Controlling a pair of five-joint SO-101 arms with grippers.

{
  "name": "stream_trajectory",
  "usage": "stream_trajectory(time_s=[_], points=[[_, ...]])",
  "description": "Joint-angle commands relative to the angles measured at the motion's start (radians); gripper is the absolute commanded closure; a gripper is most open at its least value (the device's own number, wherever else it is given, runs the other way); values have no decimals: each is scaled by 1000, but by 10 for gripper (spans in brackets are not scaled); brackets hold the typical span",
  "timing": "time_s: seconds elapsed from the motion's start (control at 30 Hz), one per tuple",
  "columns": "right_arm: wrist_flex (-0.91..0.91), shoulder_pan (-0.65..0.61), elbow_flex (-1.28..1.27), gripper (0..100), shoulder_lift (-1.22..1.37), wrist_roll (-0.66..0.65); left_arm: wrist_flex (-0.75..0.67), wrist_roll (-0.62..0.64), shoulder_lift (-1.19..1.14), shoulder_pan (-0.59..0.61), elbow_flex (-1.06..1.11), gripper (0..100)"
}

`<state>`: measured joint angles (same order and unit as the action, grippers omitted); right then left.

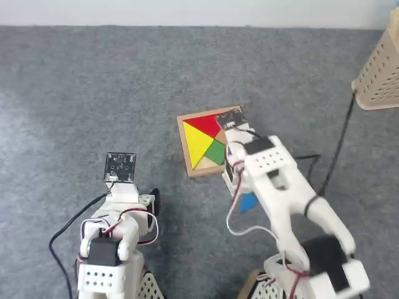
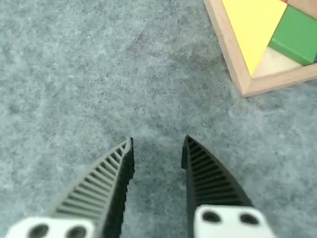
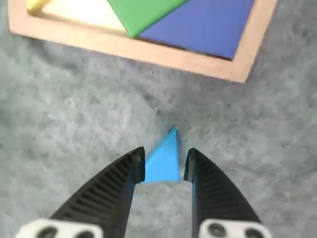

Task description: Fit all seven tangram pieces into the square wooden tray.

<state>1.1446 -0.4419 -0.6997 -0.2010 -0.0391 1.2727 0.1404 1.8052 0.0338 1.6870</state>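
**Right wrist view: one triangle outside the tray, most pieces seated**

Nearest the camera, the right gripper (image 3: 164, 163) has its jaws apart, straddling a light blue triangle (image 3: 166, 148) that lies flat on the grey carpet (image 3: 74, 109). Whether the tips touch it is hard to tell. Just beyond sits the wooden tray (image 3: 148, 52), with a green piece (image 3: 143, 12) and a dark blue piece (image 3: 208, 22) seated inside, beside a pale bare patch (image 3: 84, 12) that looks unfilled.

The left gripper (image 2: 158, 148), also parted and holding nothing, hangs over bare carpet, well apart from the tray's near corner.

From the high view, a yellow piece (image 1: 196, 146) and a red piece (image 1: 204, 124) also lie in the tray. The right arm covers the far side, so the remaining pieces cannot be counted. At least the light blue triangle is yet to go in, likely into the bare patch.
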Motion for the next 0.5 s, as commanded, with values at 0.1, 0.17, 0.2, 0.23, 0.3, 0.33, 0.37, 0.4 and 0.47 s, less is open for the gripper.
stream_trajectory(time_s=[0.1,0.17,0.2,0.23,0.3,0.33,0.37,0.4,0.47], points=[[-74,5,-60,761,-56,232,-6,6,20,3,-2,848],[-85,1,-48,749,-13,285,-6,6,20,3,-2,848],[-88,1,-34,749,10,292,-6,6,20,3,-2,848],[-88,4,-26,749,30,293,-6,6,20,3,-2,848],[-90,5,-15,749,67,295,-6,6,20,3,-2,848],[-91,4,-15,749,79,295,-6,6,20,3,-2,848],[-91,-4,-15,749,91,295,-6,6,20,3,-2,848],[-87,-8,-14,750,97,295,-6,6,20,3,-2,848],[-85,-27,-14,760,99,295,-6,6,20,3,-2,848]])
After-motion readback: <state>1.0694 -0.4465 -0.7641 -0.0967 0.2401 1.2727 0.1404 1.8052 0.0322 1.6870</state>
